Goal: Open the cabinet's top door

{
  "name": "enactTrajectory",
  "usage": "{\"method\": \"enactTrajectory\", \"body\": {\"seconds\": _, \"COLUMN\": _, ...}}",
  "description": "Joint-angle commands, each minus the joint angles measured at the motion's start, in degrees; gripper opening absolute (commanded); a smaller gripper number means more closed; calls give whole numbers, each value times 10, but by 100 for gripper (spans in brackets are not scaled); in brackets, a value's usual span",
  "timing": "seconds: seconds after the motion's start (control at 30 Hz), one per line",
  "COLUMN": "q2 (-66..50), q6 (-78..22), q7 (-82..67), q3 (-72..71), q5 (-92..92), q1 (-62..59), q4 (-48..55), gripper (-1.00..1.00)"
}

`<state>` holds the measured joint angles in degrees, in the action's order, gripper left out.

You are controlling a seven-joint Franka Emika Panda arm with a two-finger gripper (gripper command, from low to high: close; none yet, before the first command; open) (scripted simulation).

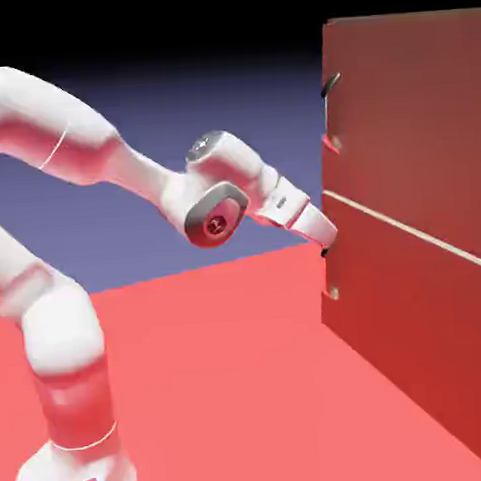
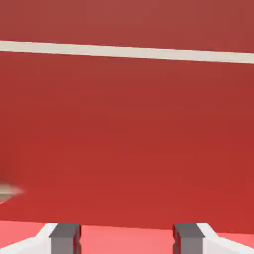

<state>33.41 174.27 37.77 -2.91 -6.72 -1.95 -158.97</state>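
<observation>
Just below the top door (image 1: 407,104), open-fingered gripper (image 1: 327,247) against the cabinet (image 1: 429,303).

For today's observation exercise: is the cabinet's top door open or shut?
Shut: the top door lies flush with the cabinet front, no gap showing.

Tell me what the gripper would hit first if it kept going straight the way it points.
Most likely the lower door panel of the cabinet, just below the pale seam. The open gripper faces it squarely, nothing between, well under the top door's handle.
</observation>
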Motion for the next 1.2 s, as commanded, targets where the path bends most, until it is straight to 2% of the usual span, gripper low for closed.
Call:
{"method": "enactTrajectory", "body": {"seconds": 0.0, "q2": 3, "q6": 1, "q7": -17, "q3": -11, "q5": -25, "q1": -10, "q4": 8, "gripper": 0}}
{"method": "enactTrajectory", "body": {"seconds": 1.17, "q2": 100, "q6": 35, "q7": -625, "q3": -389, "q5": -897, "q1": -352, "q4": 272, "gripper": 0}}
